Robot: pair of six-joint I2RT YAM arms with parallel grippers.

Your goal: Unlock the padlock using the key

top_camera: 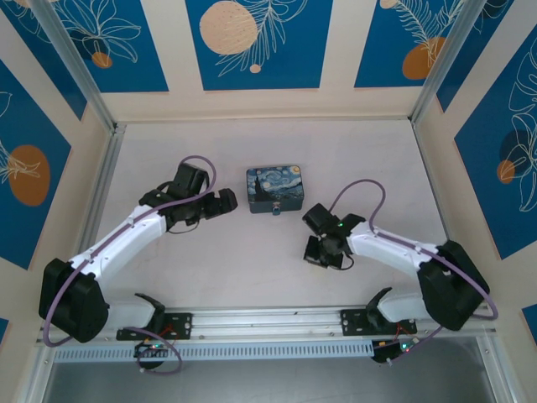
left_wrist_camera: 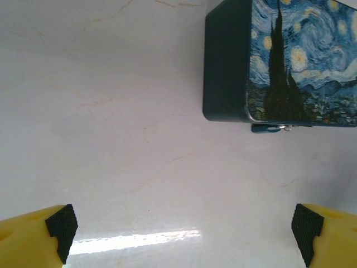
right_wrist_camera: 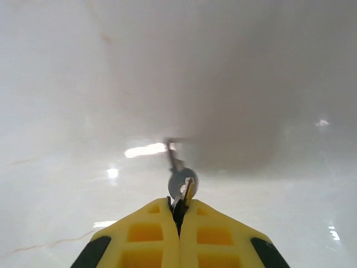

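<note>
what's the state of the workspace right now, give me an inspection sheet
surface: pale table, bare and glossy
job's things: padlock on the near edge of the starry-night box; key in the right gripper, blade pointing away from the fingers
clutter: nothing seen
grippers: left gripper open, beside the box, not touching it; right gripper shut on the key, apart from the box
cables: purple cables loop over both arms, clear of the box
surroundings: blue-and-cream floral panels, metal frame
</note>
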